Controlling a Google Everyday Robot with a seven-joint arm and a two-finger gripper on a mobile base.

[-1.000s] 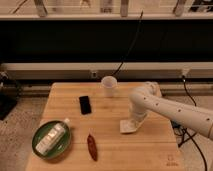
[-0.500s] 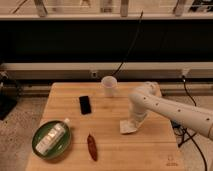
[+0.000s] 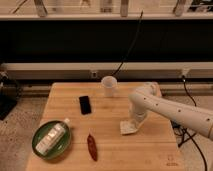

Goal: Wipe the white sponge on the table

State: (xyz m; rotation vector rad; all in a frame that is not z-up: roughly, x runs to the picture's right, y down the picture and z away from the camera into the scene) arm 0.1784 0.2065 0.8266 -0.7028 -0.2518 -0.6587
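Camera view looks down on the table (image 3: 110,142), a light-brown butcher-block top that fills the lower middle of the scene. The white arm (image 3: 172,112) reaches in from the right edge, bends at a rounded elbow above the far right part of the table, and turns downward. At its end the gripper (image 3: 134,119) points at the wood right of centre and meets the far right edge of the white sponge (image 3: 127,127). How wide the claw stands, and whether it actually has hold of the sponge, cannot be told from this angle; the arm's own body covers that spot.

The white sponge lies flat on the table, slightly skewed to the table's edges, with its near left corner showing clear of the gripper.

A white cup (image 3: 108,86) stands upright near the far edge, well apart from the sponge. A black phone (image 3: 85,105) lies flat to the left of the cup, a little nearer. At the near left corner sits a green plate (image 3: 37,142) holding a white bottle with a label (image 3: 52,137) on its side. Just right of the plate lies a dark red, elongated item (image 3: 92,146).

A black cable (image 3: 128,49) hangs behind the table.
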